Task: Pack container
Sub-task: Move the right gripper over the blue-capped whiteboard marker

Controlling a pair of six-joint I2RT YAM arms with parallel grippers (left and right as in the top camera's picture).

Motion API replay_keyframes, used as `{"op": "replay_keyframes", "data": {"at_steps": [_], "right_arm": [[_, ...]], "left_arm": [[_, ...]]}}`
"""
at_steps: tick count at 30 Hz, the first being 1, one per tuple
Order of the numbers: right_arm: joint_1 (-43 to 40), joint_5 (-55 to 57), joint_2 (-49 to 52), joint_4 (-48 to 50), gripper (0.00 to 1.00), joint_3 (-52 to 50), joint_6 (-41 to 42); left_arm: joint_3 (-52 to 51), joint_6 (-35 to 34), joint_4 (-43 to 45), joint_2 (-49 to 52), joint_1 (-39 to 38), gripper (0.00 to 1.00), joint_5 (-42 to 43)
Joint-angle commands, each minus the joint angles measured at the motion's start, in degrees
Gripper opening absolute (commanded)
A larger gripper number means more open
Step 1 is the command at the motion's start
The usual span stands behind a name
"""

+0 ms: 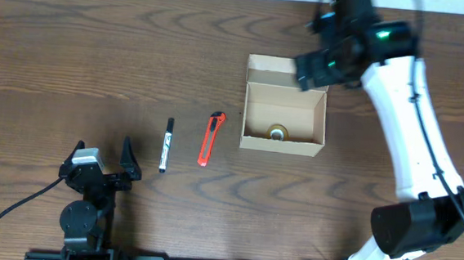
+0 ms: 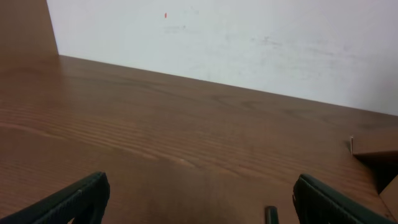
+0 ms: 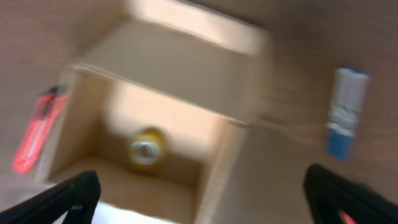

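The left claw point(image 1: 102, 155) is held high over the near left edge of the table point(image 1: 57, 52). Its jaws are spread wide and hold nothing.

Beyond it, a black marker point(image 1: 165, 144) and a red utility knife point(image 1: 209, 138) lie side by side on the wood, apart from each other.

To the right of the knife stands the cardboard box point(image 1: 282, 145), with its lid point(image 1: 269, 67) folded back on the far side. A small round gold item point(image 1: 278, 133) lies inside.

The right claw point(image 3: 202, 199) hangs over the far edge of the box. Its jaws are spread wide, with nothing gripped.
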Motion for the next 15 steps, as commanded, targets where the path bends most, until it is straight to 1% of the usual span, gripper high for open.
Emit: {"op": "replay_keyframes", "data": {"at_steps": [1,5,10,15], "right_arm": [[-5.0,13.0,-0.4,-3.5,0.99,4.4,3.8],[-11.7,12.3,-0.3,-5.6,0.99,4.5,2.7],[-19.5,7.9,-0.3,-4.0,0.99,3.2,-0.7],[-26.0,-2.9,-0.3,-0.5,0.99,0.4,-5.5]], "left_arm": [[-1.0,0.0,-2.5,-0.4,0.2,0.95,-0.2],[-1.0,0.0,-2.5,-0.4,0.2,0.95,-0.2],[-1.0,0.0,-2.5,-0.4,0.2,0.95,-0.2],[-1.0,0.0,-2.5,-0.4,0.2,0.95,-0.2]]}}
